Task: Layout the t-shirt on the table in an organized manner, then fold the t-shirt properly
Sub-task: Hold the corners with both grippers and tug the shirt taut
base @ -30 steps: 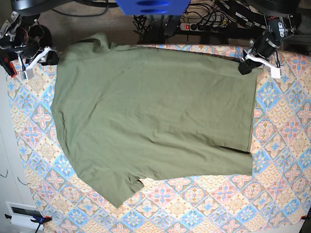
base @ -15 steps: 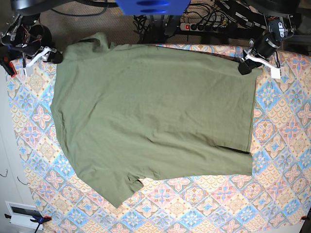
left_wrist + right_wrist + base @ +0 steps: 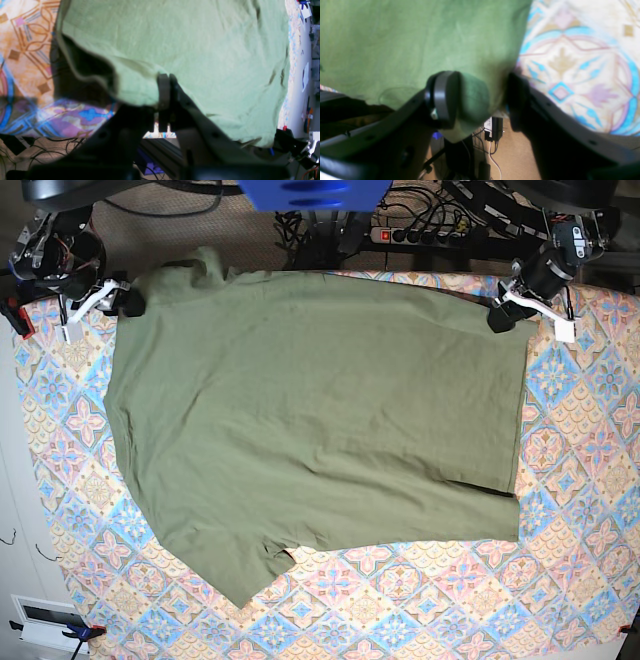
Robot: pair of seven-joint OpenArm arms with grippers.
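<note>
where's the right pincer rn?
Base view, far left corner of the table: the right pincer sits at the t-shirt edge, jaws apart around a fold of fabric per the right wrist view.

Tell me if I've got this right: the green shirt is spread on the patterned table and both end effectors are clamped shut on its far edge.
Only partly. The left end effector is shut on the shirt, but the right wrist view shows the right end effector open around the fabric.

We see letters on a small white tag (image 3: pixel 488 122) below the counter edge. They're too blurred to read.
</note>
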